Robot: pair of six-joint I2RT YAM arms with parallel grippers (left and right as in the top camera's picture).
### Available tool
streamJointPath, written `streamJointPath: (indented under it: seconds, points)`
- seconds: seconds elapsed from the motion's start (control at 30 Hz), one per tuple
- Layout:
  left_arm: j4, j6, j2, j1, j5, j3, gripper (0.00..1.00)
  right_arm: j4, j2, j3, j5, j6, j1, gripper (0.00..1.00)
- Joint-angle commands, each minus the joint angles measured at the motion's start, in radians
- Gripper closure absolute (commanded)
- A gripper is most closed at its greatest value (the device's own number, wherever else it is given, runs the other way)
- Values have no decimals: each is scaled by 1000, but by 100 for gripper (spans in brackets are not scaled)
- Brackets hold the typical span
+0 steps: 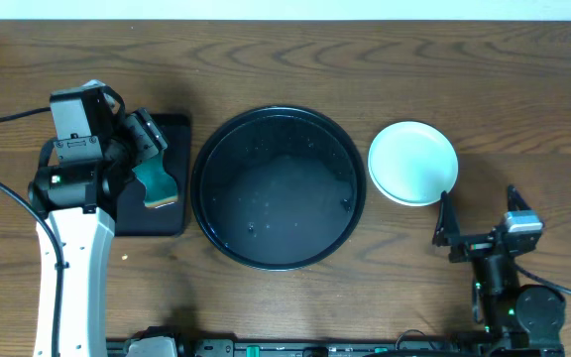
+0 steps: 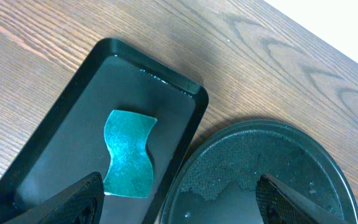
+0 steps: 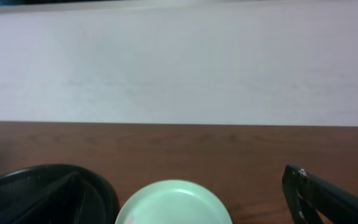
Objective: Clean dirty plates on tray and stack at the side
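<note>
The round black tray (image 1: 278, 188) sits mid-table, wet, with no plates on it; it also shows in the left wrist view (image 2: 278, 162) and the right wrist view (image 3: 98, 186). A pale mint plate (image 1: 412, 163) lies on the table just right of the tray. Whether other plates lie under it I cannot tell. In the right wrist view the plate (image 3: 174, 202) shows a faint pink smudge at its edge. My left gripper (image 1: 147, 139) is open and empty above the sponge tray (image 2: 179, 208). My right gripper (image 1: 479, 223) is open and empty, just in front of the plate (image 3: 179, 214).
A small rectangular black tray (image 1: 171, 129) holds a teal sponge (image 1: 157, 183) left of the round tray; both show in the left wrist view, tray (image 2: 73, 112) and sponge (image 2: 128, 152). Bare wooden table surrounds everything. A pale wall runs behind.
</note>
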Motion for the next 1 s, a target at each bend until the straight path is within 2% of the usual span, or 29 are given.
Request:
streamJointPath:
  seconds: [0.0, 0.37, 0.53, 0.97]
  points:
    - [1, -1, 5, 1, -2, 9, 21, 20, -78, -79, -19, 12, 11, 1]
    - [1, -1, 5, 1, -2, 9, 21, 85, -102, -216, -14, 15, 10, 1]
    - [1, -1, 5, 1, -2, 9, 21, 8, -101, -214, -16, 18, 10, 1]
    - [1, -1, 5, 1, -2, 9, 21, 10, -100, -214, -22, 18, 10, 1]
